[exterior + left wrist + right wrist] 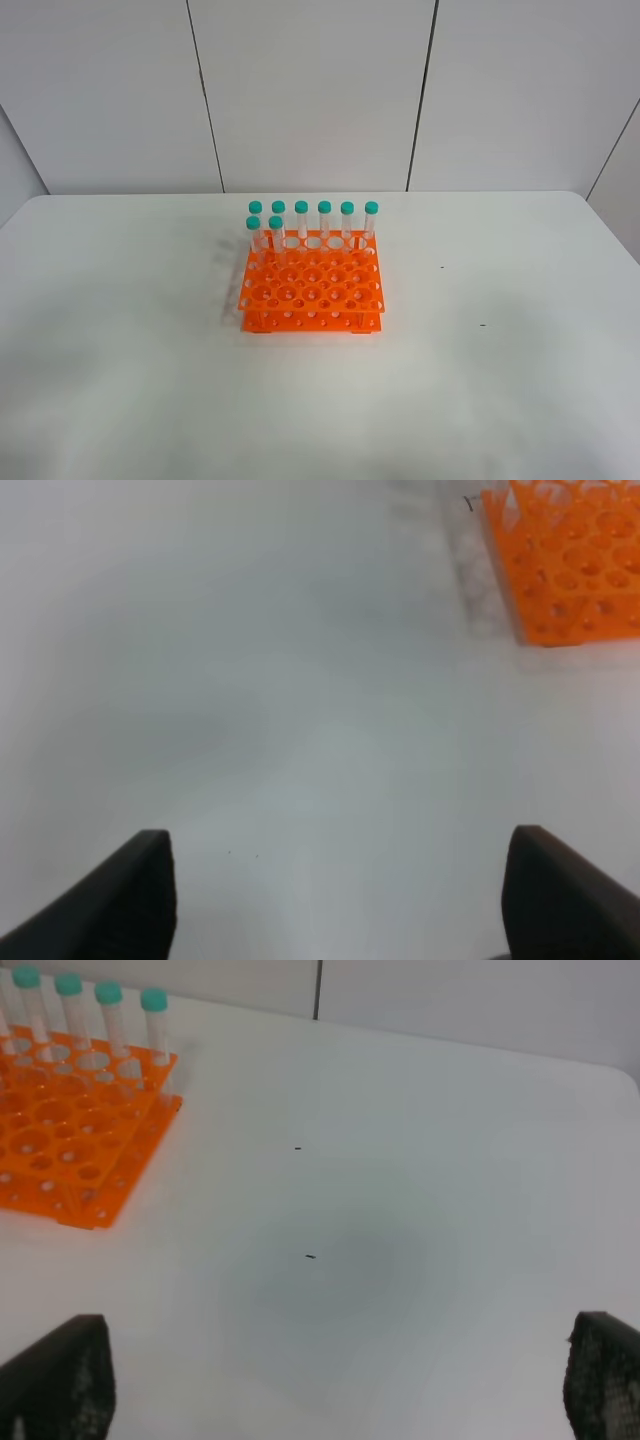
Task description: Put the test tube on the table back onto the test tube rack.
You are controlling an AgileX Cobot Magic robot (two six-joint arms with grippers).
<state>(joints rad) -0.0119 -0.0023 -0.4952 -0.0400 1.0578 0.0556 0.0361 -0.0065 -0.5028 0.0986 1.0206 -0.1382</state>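
Left gripper (335, 900) jaws spread wide, empty, hovering over bare desk (250, 730). Right gripper (340, 1380) jaws likewise spread, empty. Test tube rack (312, 285) mid-desk, eight teal-capped tubes (313, 222) upright along its far rows. No test tube seen lying on desk; task likely finished, arms parked clear.
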